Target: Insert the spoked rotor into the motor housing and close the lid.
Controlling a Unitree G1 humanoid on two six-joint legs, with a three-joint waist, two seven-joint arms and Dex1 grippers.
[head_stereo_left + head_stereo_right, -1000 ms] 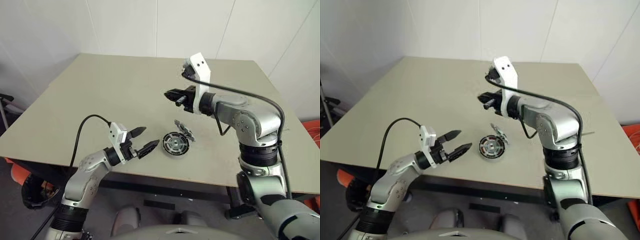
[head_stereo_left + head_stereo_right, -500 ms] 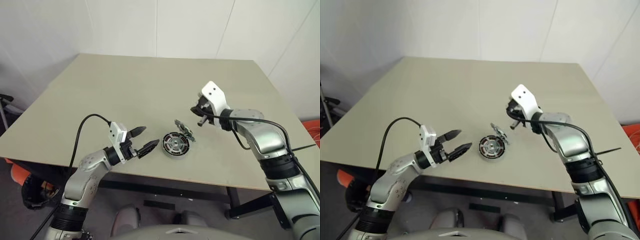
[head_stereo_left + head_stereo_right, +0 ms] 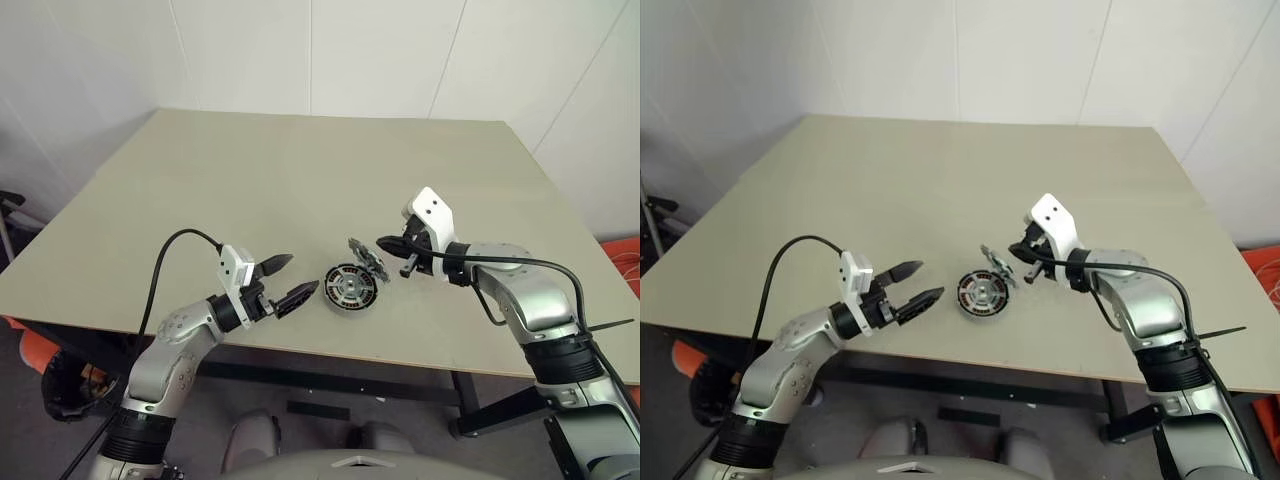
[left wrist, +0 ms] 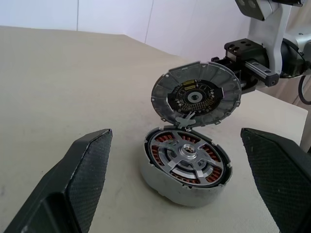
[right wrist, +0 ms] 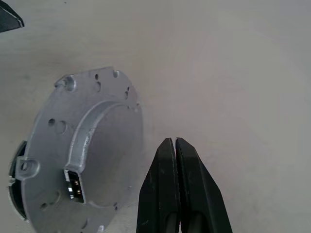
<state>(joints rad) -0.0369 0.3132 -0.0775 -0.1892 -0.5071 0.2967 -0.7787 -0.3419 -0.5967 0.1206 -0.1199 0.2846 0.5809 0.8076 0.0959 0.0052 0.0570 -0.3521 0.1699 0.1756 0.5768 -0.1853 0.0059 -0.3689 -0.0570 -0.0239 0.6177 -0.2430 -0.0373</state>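
Black fingers of the right gripper (image 3: 389, 243) pressed together, holding nothing, right of centre in the head view, tip just beside the back of the lid (image 3: 368, 257). Close behind that grey disc in the right wrist view too (whether touching, cannot tell). Lid (image 4: 196, 93) standing tilted up, lower edge meeting the far rim of the motor housing (image 4: 187, 162), dark inner face and centre hole turned toward the left gripper (image 3: 283, 281). Housing lying flat on the beige table (image 3: 250, 180), low in the middle of the head view, copper windings and silver hub showing from above, spoked rotor (image 4: 186, 154) seemingly seated inside. Left gripper lower left of the housing, fingers (image 4: 82, 177) spread wide apart and empty, pointing at the housing from near by, not touching it.
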